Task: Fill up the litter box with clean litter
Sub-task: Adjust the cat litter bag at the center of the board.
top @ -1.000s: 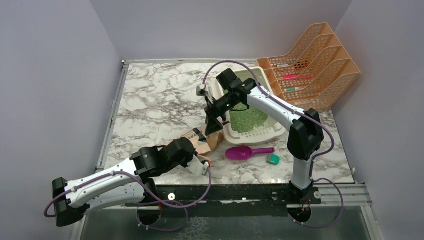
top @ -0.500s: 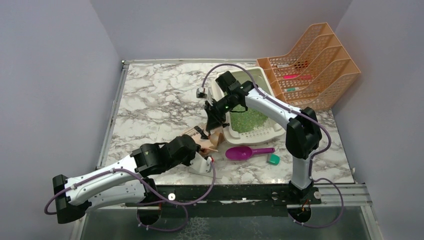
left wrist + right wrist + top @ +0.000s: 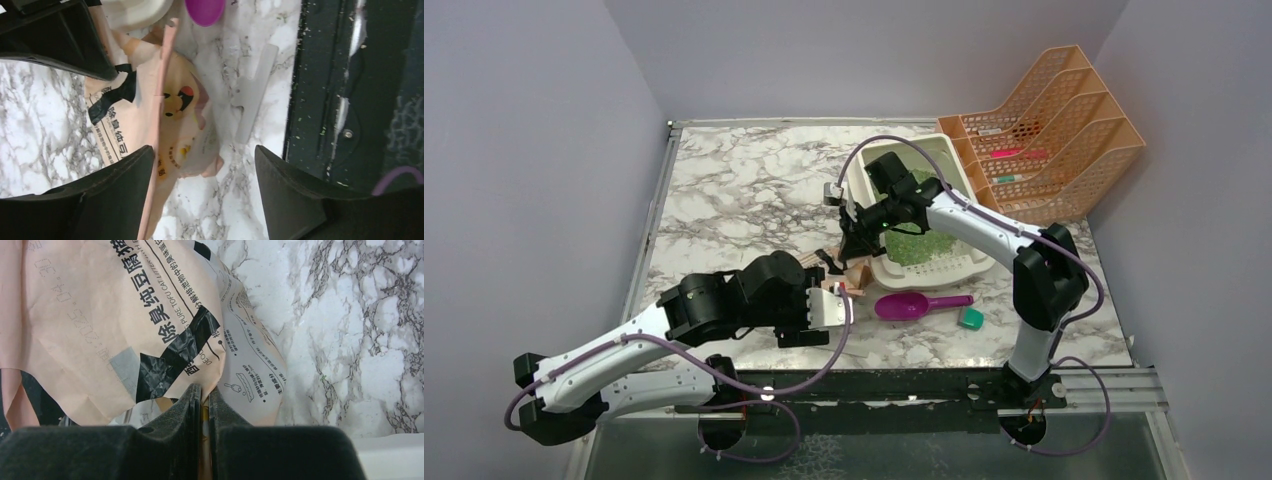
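Note:
The cream-white litter box (image 3: 944,268) stands right of centre, with green clean litter (image 3: 924,248) across its floor. A tan paper bag (image 3: 854,276) printed with dark characters sits just off its left front corner. My right gripper (image 3: 852,245) reaches down over the box's left rim. In the right wrist view this gripper (image 3: 205,390) is shut on the bag's (image 3: 100,315) folded top edge. My left gripper (image 3: 205,170) is open, its fingers standing either side of the bag's (image 3: 150,115) lower end without pressing it.
A magenta scoop (image 3: 914,304) and a small teal block (image 3: 971,319) lie in front of the litter box. An orange mesh file rack (image 3: 1044,130) stands at the back right. A white clip (image 3: 255,92) lies near the table's dark front rail (image 3: 320,100).
My left gripper opened, let go of the bag and drew back slightly. My right gripper came down and closed on the bag's top edge.

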Robot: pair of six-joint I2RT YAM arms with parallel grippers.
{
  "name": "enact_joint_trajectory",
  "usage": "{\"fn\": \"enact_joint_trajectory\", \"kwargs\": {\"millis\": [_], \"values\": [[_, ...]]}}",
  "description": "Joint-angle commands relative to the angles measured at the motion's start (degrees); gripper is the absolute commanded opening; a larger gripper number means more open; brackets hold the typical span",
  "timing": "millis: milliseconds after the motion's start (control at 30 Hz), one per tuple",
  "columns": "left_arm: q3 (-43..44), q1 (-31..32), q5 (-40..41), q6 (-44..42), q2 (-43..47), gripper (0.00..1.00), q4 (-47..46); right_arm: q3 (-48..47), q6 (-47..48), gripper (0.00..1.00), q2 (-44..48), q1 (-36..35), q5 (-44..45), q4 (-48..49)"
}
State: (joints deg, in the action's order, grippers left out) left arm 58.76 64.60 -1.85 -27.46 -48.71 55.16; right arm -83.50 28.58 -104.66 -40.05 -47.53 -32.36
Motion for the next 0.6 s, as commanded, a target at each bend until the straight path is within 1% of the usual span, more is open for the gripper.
{"fn": "enact_joint_trajectory", "kwargs": {"millis": [0, 100, 267, 300, 333, 433, 500, 567], "values": [[6.9, 0.2, -5.3, 5.8, 0.3, 0.78, 2.7, 1.6, 2.1, 0.13, 3.0, -0.3, 1.4, 4.7], [11.9, 0.2, -1.7, 12.2, -2.9, 0.84, 2.7, 3.0, 2.5, 0.13, 4.2, -0.3, 1.4, 6.5], [16.6, 0.2, 4.7, 24.6, -9.8, 0.84, 4.5, 7.4, 3.8, 0.13, 6.8, -0.3, 0.4, 11.1], [17.0, 0.2, 5.2, 26.8, -10.5, 0.84, 4.3, 8.3, 4.0, 0.13, 7.3, -0.3, 0.4, 11.8], [17.4, 0.2, 7.3, 30.0, -10.8, 0.84, 3.5, 9.3, 4.3, 0.13, 7.8, -0.2, 0.5, 12.3], [18.4, 0.2, 14.7, 38.7, -8.1, 0.85, 0.5, 10.8, 5.1, 0.13, 8.7, -0.3, 1.1, 13.2], [18.4, 0.1, 20.4, 45.2, -4.0, 0.88, -0.9, 11.4, 5.4, 0.13, 9.0, -0.2, 1.4, 13.7], [17.0, 0.1, 24.1, 49.9, 0.0, 0.87, -2.7, 12.0, 5.5, 0.13, 9.1, -0.2, 1.5, 14.2]]}}
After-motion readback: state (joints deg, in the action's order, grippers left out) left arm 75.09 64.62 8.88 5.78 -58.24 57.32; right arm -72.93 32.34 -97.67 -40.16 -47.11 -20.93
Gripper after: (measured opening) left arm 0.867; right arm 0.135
